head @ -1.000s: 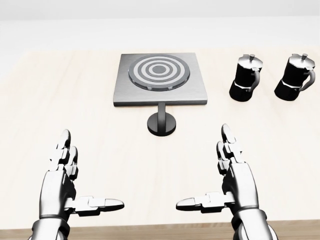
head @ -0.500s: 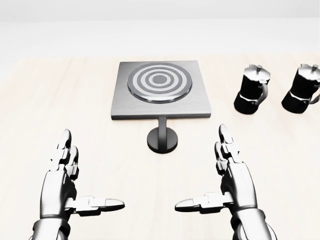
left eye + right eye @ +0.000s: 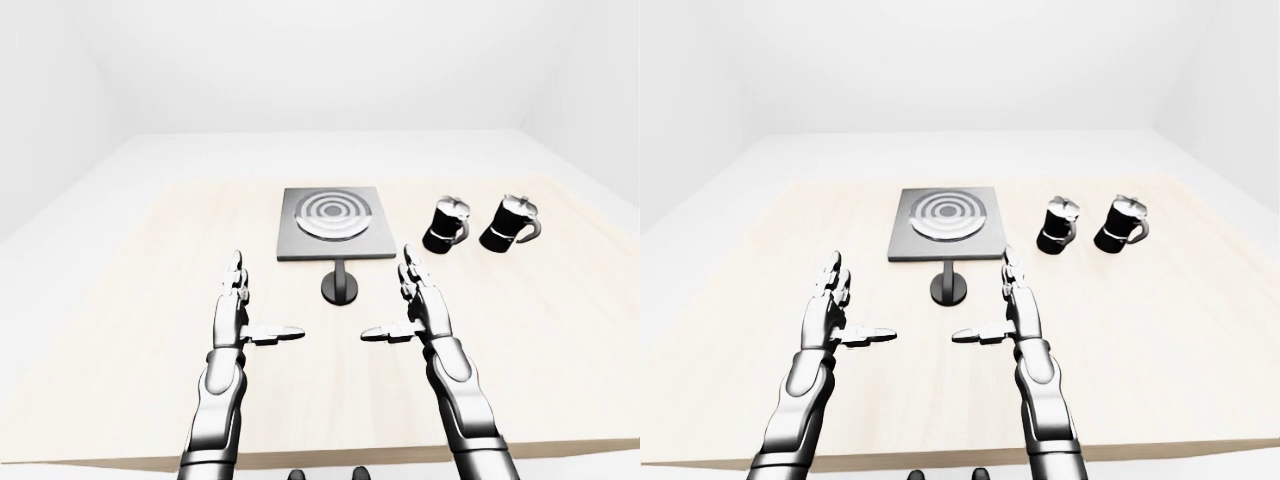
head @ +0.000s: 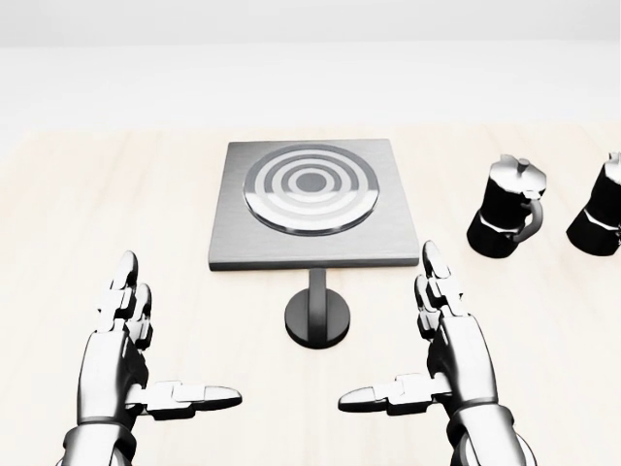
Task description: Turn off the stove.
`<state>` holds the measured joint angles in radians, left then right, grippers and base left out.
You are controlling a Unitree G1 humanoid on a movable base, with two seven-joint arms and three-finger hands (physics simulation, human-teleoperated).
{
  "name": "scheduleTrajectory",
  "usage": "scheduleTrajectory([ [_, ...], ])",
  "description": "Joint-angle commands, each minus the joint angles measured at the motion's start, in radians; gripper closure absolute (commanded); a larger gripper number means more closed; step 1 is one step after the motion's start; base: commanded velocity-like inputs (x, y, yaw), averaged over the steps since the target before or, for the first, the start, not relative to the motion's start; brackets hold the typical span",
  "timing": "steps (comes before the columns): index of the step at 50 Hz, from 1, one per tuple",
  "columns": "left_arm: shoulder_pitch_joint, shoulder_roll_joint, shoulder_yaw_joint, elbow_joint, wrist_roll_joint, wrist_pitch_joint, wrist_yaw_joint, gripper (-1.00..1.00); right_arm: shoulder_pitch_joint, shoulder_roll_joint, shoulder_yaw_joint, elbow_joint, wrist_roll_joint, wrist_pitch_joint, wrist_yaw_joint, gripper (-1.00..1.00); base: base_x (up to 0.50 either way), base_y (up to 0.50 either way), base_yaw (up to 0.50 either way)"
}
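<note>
A square grey stove [image 4: 312, 204] with a ringed round burner [image 4: 310, 183] lies on the pale wooden table [image 4: 107, 194], upper middle of the head view. Its black round knob [image 4: 317, 318] on a short stem stands just below the stove's lower edge. My left hand [image 4: 146, 340] is open, at lower left, well left of the knob. My right hand [image 4: 412, 340] is open, at lower right, just right of the knob and apart from it. Both hands hover with fingers up and thumbs pointing inward, holding nothing.
Two black-and-silver moka pots stand right of the stove: one [image 4: 505, 207] nearer, the other [image 4: 600, 204] cut by the head view's right edge. Both show whole in the left-eye view [image 3: 446, 224] [image 3: 508, 222]. The table's near edge [image 3: 320, 455] runs under my forearms.
The whole picture has shifted: stove, knob and pots sit lower and larger in the head view, pots further right, so the camera has moved closer. My hands keep the same pose.
</note>
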<state>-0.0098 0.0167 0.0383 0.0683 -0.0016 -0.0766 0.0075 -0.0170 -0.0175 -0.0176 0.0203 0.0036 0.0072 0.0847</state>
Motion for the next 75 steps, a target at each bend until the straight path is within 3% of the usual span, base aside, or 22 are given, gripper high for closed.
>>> scheduleTrajectory([
  [1,0.002,0.0,0.0,-0.005,0.0,0.003,0.0,-1.0,-0.002,-0.001,0.001,0.007,-0.003,-0.005,0.003,-1.0,0.25,0.0,0.0],
  [19,0.007,-0.001,0.002,-0.023,-0.007,0.008,-0.004,-1.0,-0.002,0.001,-0.001,0.0,-0.001,0.002,0.002,-1.0,0.25,0.0,0.0],
  [22,-0.004,0.004,0.008,-0.02,-0.029,0.044,-0.027,-1.0,-0.005,0.0,0.002,0.0,-0.003,0.006,0.003,-1.0,0.18,0.0,0.0],
  [23,-0.004,0.004,0.008,-0.02,-0.029,0.045,-0.027,-1.0,-0.006,0.0,0.002,0.0,-0.004,0.006,0.003,-1.0,0.14,0.0,0.0],
  [29,0.0,0.002,0.006,-0.022,-0.019,0.034,-0.018,-1.0,-0.004,0.001,0.001,0.0,-0.005,0.004,0.001,-1.0,0.08,0.0,0.0],
  [31,0.003,0.002,0.007,-0.034,-0.021,0.042,-0.017,-1.0,-0.002,0.002,0.003,-0.011,-0.007,0.012,-0.001,-1.0,0.0,0.0,0.0],
  [35,-0.004,0.002,0.008,-0.011,-0.016,0.023,-0.01,-1.0,-0.003,0.002,0.003,-0.008,-0.007,0.008,-0.002,-1.0,0.0,0.0,0.0],
  [37,-0.02,-0.001,0.021,0.01,-0.009,0.002,0.027,-1.0,-0.004,0.001,0.002,-0.006,-0.007,0.009,-0.004,-1.0,0.0,0.0,0.0],
  [41,-0.042,0.009,0.069,-0.035,-0.08,0.069,0.072,-1.0,-0.003,0.001,0.001,-0.002,-0.007,0.005,-0.005,-1.0,0.0,0.0,0.0],
  [43,-0.052,0.02,0.096,-0.083,-0.129,0.15,0.091,-1.0,-0.006,0.0,-0.001,0.01,-0.006,-0.004,-0.004,-1.0,0.0,0.0,0.0],
  [44,-0.082,0.033,0.134,-0.063,-0.174,0.164,0.112,-1.0,-0.007,0.0,0.0,0.008,-0.007,0.001,-0.005,-1.0,0.0,0.0,0.0],
  [49,-0.139,0.113,0.228,-0.001,-0.241,0.164,0.145,-1.0,-0.006,0.0,0.0,0.004,-0.012,0.001,-0.009,-1.0,0.0,0.0,0.0],
  [51,-0.264,0.18,0.271,0.192,-0.262,0.126,0.195,-1.0,-0.005,0.0,0.0,0.0,-0.013,0.004,-0.009,-1.0,0.0,0.0,0.0],
  [55,-0.429,0.29,0.295,0.434,-0.329,0.096,0.253,-1.0,-0.009,-0.002,-0.001,0.014,-0.016,-0.003,-0.011,-1.0,0.0,0.0,0.0],
  [57,-0.522,0.35,0.299,0.594,-0.341,0.038,0.268,-1.0,-0.012,-0.002,-0.003,0.013,-0.015,0.002,-0.011,-1.0,0.0,0.0,0.0],
  [58,-0.58,0.382,0.308,0.699,-0.344,-0.011,0.307,-1.0,-0.015,-0.003,-0.005,0.023,-0.013,-0.004,-0.009,-1.0,0.0,0.0,0.0],
  [61,-0.716,0.483,0.325,0.924,-0.404,-0.011,0.349,-1.0,-0.014,-0.004,-0.004,0.022,-0.015,-0.005,-0.009,-1.0,0.0,0.0,0.0],
  [63,-0.761,0.53,0.317,1.005,-0.417,-0.011,0.37,-1.0,-0.014,-0.003,-0.004,0.018,-0.014,-0.002,-0.008,-1.0,0.0,0.0,0.0],
  [70,-0.823,0.595,0.285,1.123,-0.411,-0.011,0.396,-1.0,-0.015,-0.003,-0.003,0.027,-0.016,-0.005,-0.008,-1.0,0.0,0.0,0.0],
  [75,-0.855,0.64,0.298,1.152,-0.411,-0.011,0.412,-1.0,-0.018,-0.003,-0.004,0.03,-0.016,0.0,-0.009,-1.0,0.0,0.0,0.0],
])
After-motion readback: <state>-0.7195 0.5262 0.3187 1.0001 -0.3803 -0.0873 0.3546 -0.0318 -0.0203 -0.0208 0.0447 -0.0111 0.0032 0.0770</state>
